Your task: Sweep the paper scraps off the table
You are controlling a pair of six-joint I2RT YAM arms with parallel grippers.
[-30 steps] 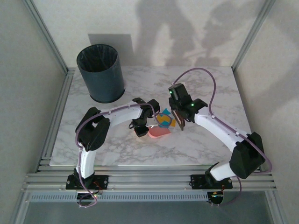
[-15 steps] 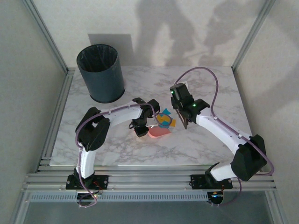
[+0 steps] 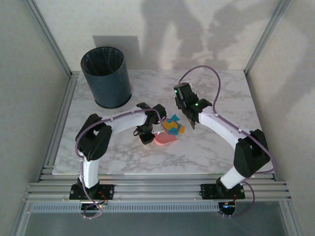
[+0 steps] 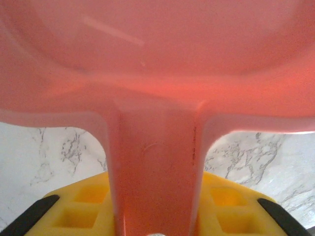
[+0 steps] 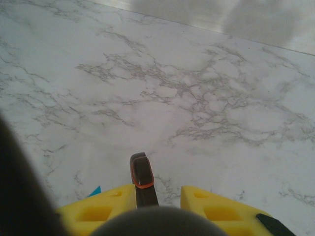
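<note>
One dark bin [image 3: 106,76] sits well back-left of L gripper [image 3: 146,136], which is clenched on pink dustpan [image 3: 166,139] handle, pan resting on desk [image 3: 216,142]. Paper scraps [image 3: 173,126], orange + teal, piled just right of that gripper, beside pan, betw. both grippers. R gripper [image 3: 191,119] clamped on dark handle [image 5: 140,177] w/ orange band.

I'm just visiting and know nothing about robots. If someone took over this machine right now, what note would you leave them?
Left pincer: shut on the handle of the pink plastic dustpan.
Right pincer: shut on a dark, orange-rimmed brush handle.
Orange and teal paper scraps: one heap on the white marbled table at the pan's mouth, between the pincers.
Done: scraps gathered. Left: probably brush them into the pan, then tip it into the dark round bin at the far-left corner.
</note>
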